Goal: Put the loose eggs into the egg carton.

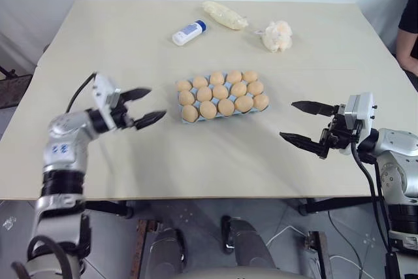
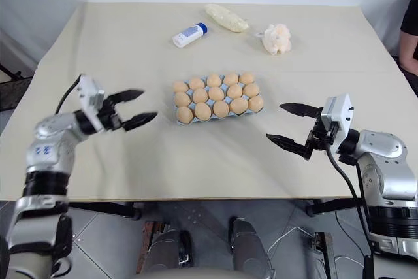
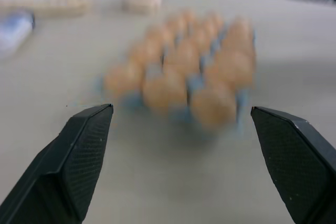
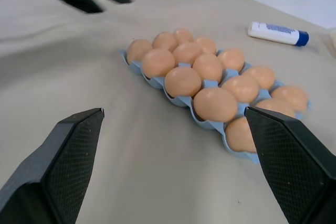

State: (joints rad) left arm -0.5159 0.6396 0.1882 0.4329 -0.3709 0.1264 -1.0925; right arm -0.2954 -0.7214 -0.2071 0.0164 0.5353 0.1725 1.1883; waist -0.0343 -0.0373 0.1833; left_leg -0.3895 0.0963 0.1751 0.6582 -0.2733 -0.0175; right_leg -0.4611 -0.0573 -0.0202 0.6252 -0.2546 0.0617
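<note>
The light blue egg carton (image 4: 205, 123) lies at the middle of the table, and several tan-orange eggs (image 1: 226, 106) sit in its cups. Loose eggs are out of view; every egg I see rests in a cup. My left gripper (image 1: 158, 102) hovers just left of the carton, level, pointing at it, open and holding nothing. In the left wrist view the carton lies just ahead, between the spread fingers (image 3: 84, 150). My right gripper (image 1: 287, 119) hangs to the carton's right, farther off, also level, open and holding nothing. The right wrist view has the carton between its fingers (image 4: 283, 150).
At the back of the table lie a white bottle with a blue cap (image 1: 189, 32), a clear bag of pale stuff (image 1: 225, 15) and a cream lumpy puff (image 1: 277, 35). A person's arm (image 1: 410, 37) is at the right edge. Bare tabletop surrounds the carton.
</note>
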